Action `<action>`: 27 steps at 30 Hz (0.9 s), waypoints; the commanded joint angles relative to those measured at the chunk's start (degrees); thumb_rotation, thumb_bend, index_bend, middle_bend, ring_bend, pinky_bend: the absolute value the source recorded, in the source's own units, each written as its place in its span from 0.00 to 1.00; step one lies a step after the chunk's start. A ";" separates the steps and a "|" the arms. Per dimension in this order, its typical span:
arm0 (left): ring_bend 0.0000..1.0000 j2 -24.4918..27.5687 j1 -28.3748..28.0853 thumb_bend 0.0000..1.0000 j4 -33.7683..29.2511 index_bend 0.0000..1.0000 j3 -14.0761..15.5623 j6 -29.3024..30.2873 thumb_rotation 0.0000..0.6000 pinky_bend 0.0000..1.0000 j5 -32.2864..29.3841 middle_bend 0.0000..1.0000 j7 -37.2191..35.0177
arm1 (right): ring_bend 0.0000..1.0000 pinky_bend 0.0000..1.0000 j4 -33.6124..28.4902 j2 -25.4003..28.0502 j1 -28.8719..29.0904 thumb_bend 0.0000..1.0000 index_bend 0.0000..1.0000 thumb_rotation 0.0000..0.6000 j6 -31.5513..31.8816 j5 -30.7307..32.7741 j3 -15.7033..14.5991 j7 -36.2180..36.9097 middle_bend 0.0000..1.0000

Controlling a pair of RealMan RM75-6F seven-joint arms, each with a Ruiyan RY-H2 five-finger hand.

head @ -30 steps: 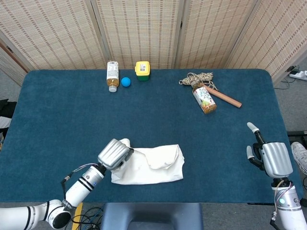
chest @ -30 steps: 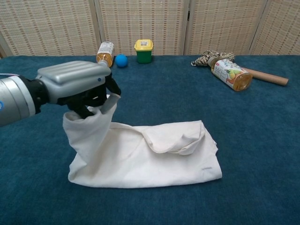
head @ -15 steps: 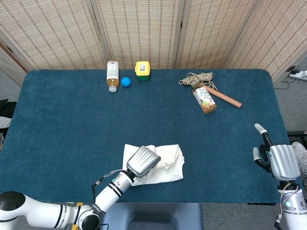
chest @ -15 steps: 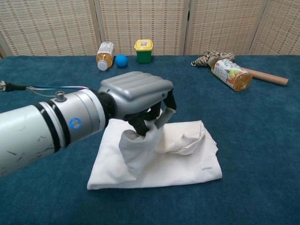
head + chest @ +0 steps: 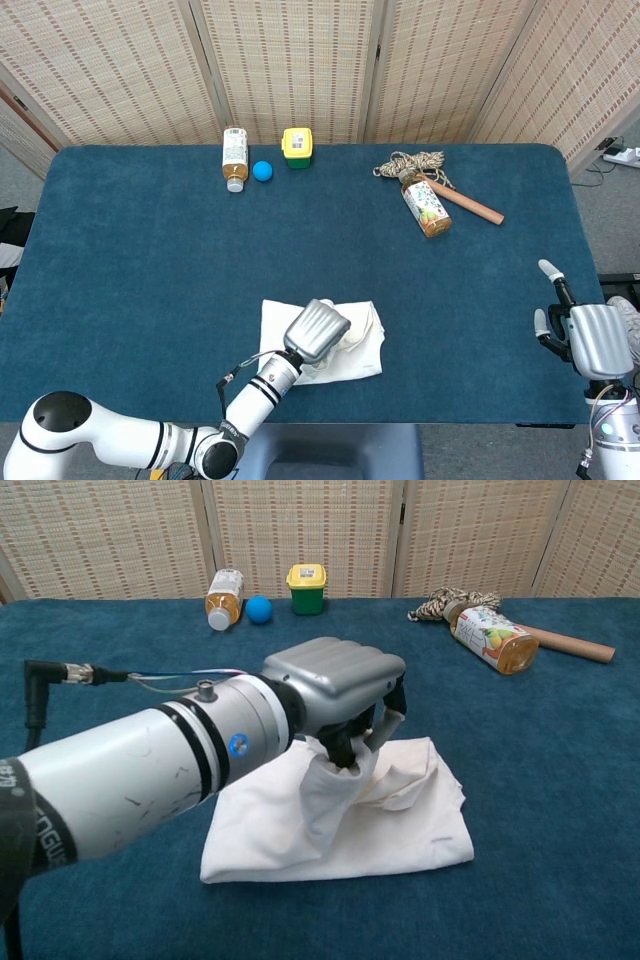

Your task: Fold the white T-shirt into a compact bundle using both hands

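White T-shirt (image 5: 340,345) sits near the front edge of the worktop (image 5: 120,260), roughly mid-width, already down to a rumpled rectangle. Judging by the shape, folding is well along but not compact yet: one flap is off the cloth and needs laying down, then probably another fold. Left hand (image 5: 335,685) is over the shirt's middle, palm down, fingers pinching a pleat of fabric and holding it raised; forearm runs in low from the front-left. Right hand (image 5: 590,338) is well apart at the front-right corner, fingers spread, holding nothing, not yet helping
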 commanded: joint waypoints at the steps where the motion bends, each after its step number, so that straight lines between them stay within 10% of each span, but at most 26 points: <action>1: 0.93 -1.38 -1.06 0.68 1.34 0.66 -0.13 0.34 1.00 1.00 -1.08 1.00 0.65 | 0.97 0.99 0.02 0.04 -0.07 0.54 0.09 1.00 -0.01 0.01 0.01 0.02 0.90; 12: 0.93 -6.34 -4.19 0.66 5.83 0.61 -1.58 1.71 1.00 1.00 -4.00 1.00 1.79 | 0.97 0.99 0.39 0.08 -0.59 0.54 0.09 1.00 0.04 0.22 0.03 0.58 0.90; 27: 0.91 -11.69 -7.27 0.26 12.63 0.19 -2.65 3.74 1.00 1.00 -6.50 1.00 4.96 | 0.97 0.99 0.93 0.33 -1.37 0.54 0.09 1.00 0.41 0.44 0.13 1.58 0.90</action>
